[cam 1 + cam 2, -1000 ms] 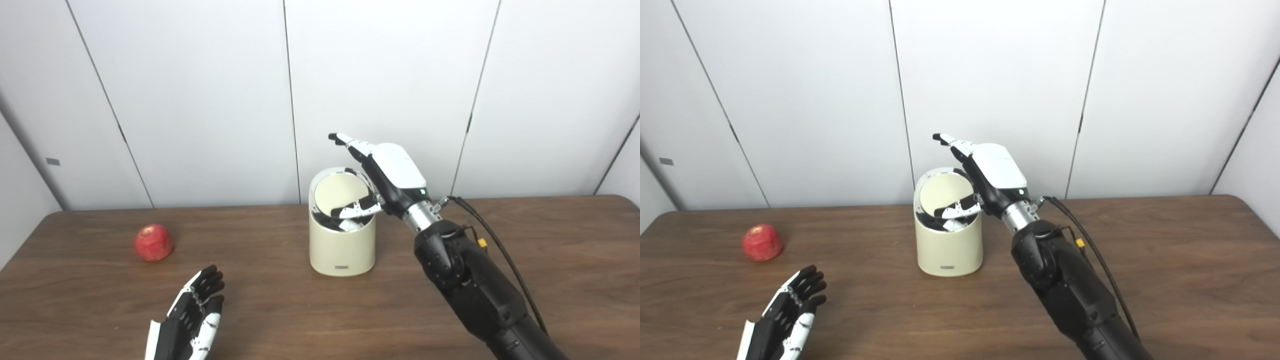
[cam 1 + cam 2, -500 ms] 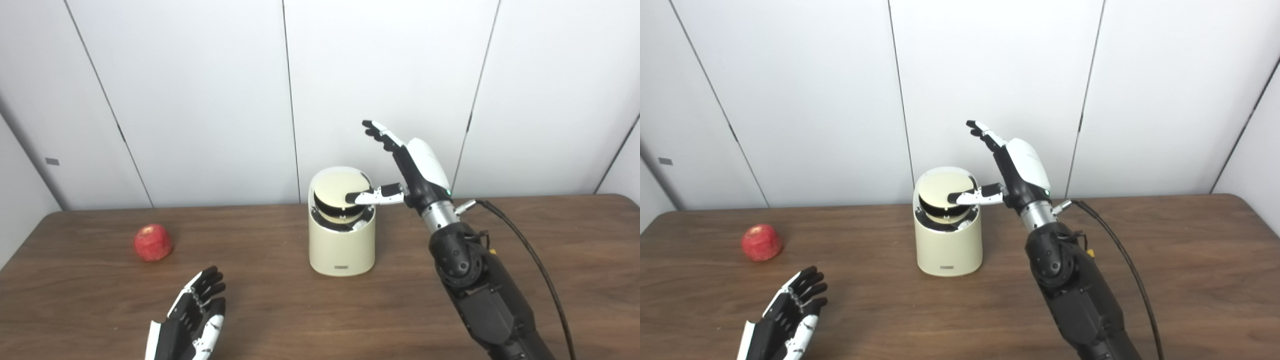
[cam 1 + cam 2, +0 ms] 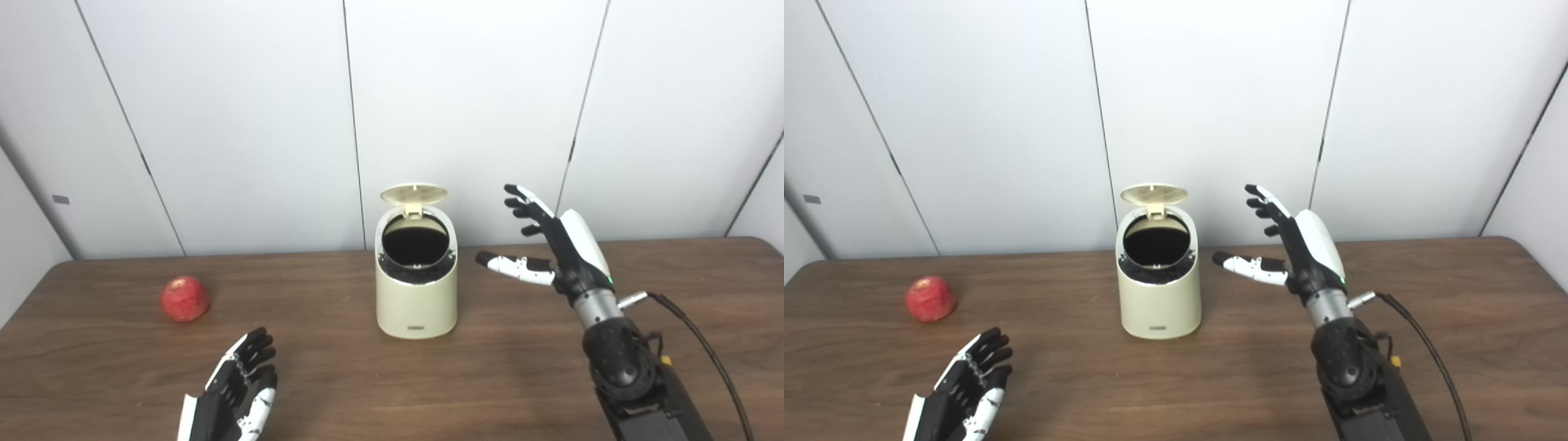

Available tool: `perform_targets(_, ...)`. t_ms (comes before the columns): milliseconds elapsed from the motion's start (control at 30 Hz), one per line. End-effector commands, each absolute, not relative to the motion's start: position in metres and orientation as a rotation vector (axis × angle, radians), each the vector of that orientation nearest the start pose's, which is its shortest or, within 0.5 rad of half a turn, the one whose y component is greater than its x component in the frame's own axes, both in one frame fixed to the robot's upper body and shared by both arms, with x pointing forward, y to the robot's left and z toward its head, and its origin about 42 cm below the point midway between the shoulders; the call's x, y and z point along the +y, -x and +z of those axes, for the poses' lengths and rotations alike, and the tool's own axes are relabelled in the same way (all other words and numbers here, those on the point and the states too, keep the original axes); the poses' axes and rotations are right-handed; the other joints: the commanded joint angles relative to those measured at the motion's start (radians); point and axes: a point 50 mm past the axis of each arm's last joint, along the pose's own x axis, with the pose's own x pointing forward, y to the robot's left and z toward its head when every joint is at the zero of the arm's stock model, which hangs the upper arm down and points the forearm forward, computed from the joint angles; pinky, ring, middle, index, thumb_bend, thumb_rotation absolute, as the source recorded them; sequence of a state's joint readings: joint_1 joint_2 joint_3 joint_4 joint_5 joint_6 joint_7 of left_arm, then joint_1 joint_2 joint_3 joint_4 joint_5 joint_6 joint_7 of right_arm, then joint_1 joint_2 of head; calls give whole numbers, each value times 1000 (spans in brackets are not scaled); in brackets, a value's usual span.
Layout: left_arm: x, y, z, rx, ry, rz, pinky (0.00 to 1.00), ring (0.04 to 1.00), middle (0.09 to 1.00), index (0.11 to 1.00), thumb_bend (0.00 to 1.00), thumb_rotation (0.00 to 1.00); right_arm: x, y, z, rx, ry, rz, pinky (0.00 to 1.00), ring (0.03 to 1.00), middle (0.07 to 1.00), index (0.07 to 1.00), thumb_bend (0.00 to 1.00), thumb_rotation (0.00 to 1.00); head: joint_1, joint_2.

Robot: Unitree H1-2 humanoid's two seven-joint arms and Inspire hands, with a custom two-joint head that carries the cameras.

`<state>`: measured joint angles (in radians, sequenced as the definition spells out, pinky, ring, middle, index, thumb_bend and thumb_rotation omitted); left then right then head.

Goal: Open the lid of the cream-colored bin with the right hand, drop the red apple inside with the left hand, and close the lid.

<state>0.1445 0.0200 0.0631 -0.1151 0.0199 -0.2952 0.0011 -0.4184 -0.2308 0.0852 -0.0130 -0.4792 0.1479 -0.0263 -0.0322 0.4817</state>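
Bin point(image 3: 416, 303): cream-colored, upright near the middle of the brown wooden table point(image 3: 551, 367), toward its far edge; small label low on the front wall; dark round mouth exposed, tilted toward the camera, interior black and contents not discernible.

Lid point(image 3: 414, 194): flipped up and back on a hinge at the rear rim, standing above the mouth, ribbed underside facing down and forward; touched by nothing.

Red apple point(image 3: 185, 298): resting on the table well to the left of the bin, clear of both hands, not held.

Right hand point(image 3: 554, 254): raised above the table just to the right of the bin, level with its upper half; fingers point(image 3: 523, 205) spread and pointing up and left, thumb stretched sideways toward the bin with a gap between its tip and the bin wall; open, gripping nothing; white back plate facing right.

Right arm point(image 3: 631, 380): black, rising from the bottom right corner, silver wrist ring below the hand, black cable looping off to the right side.

Left hand point(image 3: 961, 392): at the bottom left, raised above the table surface, palm facing right, fingers loosely apart and pointing up and right; open, holding nothing; nearer the camera than the apple and apart from it.

Backdrop: white wall panels point(image 3: 245, 122) with dark seams behind the table.
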Motion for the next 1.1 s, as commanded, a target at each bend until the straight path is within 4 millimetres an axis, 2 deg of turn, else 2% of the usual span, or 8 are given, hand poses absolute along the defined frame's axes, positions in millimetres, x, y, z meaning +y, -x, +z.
perform_targets(0,236,-211,80,-148,-28,104,756,809,834,862,321,363,-239,-393,251,-375,700,-40,708,828,852,887,593,494,-3,2)
perform_targets(267,242,-213,81,-153,-24,105,734,800,829,860,318,393,-255,-338,225,-283,622,17,749,830,865,887,548,614,-24,15)
perform_targets(367,243,-214,81,-155,-17,104,732,802,828,858,332,426,-258,-321,218,-242,636,59,823,872,900,924,495,843,-26,18)
perform_targets(500,246,-214,81,-157,-11,101,722,797,822,852,345,475,-261,-303,208,-154,499,87,870,925,944,954,519,980,-27,27)
perform_targets(600,246,-213,83,-155,-6,106,723,797,821,847,354,522,-260,-296,195,-104,131,131,962,989,993,989,498,998,-23,33)
perform_targets(700,248,-212,84,-155,-18,109,720,794,818,842,362,569,-259,-287,181,-85,-87,153,996,999,1000,999,594,1000,-22,40)
perform_targets(833,248,-211,84,-151,-34,107,716,785,810,840,378,590,-259,-277,170,-76,-123,104,1000,1000,1000,1000,673,1000,-12,50)
perform_targets(1067,242,-212,85,-152,-34,100,714,785,808,837,406,573,-276,-271,156,-96,-98,22,1000,1000,1000,1000,614,1000,41,62)
